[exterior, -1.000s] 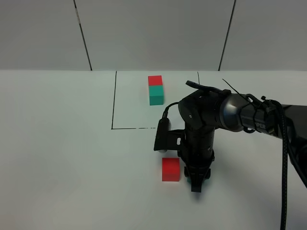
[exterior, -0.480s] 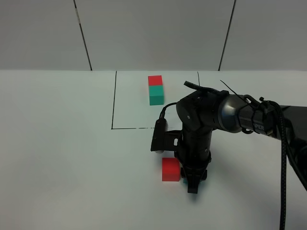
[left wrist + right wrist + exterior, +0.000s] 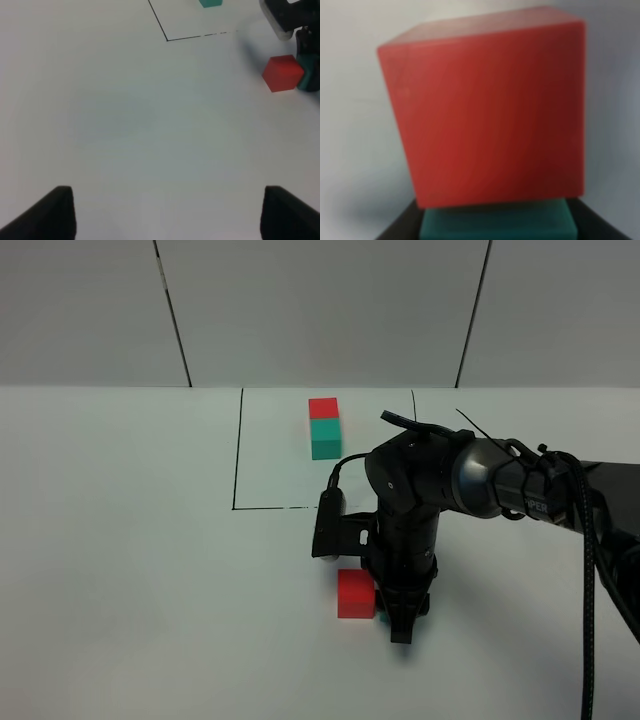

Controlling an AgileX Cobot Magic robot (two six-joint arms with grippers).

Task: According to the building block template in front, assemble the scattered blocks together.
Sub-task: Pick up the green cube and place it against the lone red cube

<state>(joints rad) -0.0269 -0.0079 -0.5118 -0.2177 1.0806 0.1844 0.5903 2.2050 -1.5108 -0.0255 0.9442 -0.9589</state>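
Teal cube (image 3: 497, 220) sits clenched in the right end effector (image 3: 402, 625), pressed against the red cube (image 3: 356, 594) at lower centre, apparently to match the template (image 3: 324, 427) at upper centre; left end effector (image 3: 172, 212) hangs released, empty

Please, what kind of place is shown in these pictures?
Most likely a robot test bench in a lab: a bare white table with a black square outline drawn on it, plain grey wall panels behind, and a black robot arm working beside a small red cube.
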